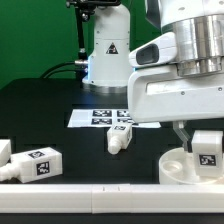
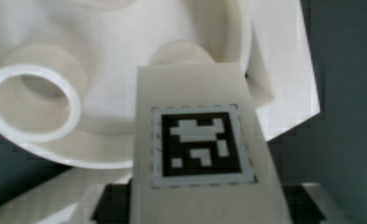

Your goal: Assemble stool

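Hand (image 2: 206, 200): closed on tagged leg (image 1: 207, 148) | leg sits under hand, over seat disc (image 1: 178, 168)

My desk (image 1: 40, 110) is a black, matte surface, and the marker board (image 1: 97, 118) lies flat near its middle with its square tags facing up. I see a green backdrop (image 1: 30, 30) behind the desk, and a white strip (image 1: 100, 192) along its near edge in the exterior view.

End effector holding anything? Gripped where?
Yes. The end effector is shut on a stool leg, gripped on its two sides near the upper end; the lower end is at the seat disc.
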You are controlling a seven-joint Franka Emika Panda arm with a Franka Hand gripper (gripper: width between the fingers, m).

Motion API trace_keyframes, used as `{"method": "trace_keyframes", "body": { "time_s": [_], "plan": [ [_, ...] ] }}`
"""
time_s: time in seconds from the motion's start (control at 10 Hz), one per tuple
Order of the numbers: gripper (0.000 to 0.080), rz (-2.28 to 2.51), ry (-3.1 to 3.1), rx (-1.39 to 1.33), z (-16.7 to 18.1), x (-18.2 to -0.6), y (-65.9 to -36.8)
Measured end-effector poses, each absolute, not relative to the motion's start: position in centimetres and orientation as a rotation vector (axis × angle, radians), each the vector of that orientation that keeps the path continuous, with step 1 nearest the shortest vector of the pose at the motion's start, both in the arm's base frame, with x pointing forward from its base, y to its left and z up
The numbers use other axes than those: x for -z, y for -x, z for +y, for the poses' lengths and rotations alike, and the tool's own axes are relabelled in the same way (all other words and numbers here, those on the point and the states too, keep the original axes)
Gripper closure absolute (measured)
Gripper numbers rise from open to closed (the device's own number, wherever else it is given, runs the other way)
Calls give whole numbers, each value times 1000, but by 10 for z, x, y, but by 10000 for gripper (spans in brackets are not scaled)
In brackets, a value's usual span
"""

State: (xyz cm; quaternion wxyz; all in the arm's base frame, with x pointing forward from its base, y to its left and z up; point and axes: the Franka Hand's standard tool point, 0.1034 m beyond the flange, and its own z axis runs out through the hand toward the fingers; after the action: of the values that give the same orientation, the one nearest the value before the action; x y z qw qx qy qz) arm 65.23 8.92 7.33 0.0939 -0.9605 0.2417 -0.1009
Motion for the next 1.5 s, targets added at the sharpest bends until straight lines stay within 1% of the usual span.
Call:
{"method": "trace_keyframes", "body": {
  "time_s": [0.4, 0.8, 0.9, 1.0, 1.2, 1.4, 1.5],
  "plan": [
    [456, 1494, 2495, 177, 92, -68, -644],
    [456, 1776, 2272, 115, 95, -66, -640],
    [456, 1904, 2149, 81, 96, -66, -640],
    [456, 2127, 1891, 13, 98, -64, -640],
    [456, 2380, 1474, -61, 100, -62, -641],
    [456, 2493, 1244, -119, 105, -62, -640],
    [457, 2487, 1255, -118, 105, -62, -640]
  ]
}}
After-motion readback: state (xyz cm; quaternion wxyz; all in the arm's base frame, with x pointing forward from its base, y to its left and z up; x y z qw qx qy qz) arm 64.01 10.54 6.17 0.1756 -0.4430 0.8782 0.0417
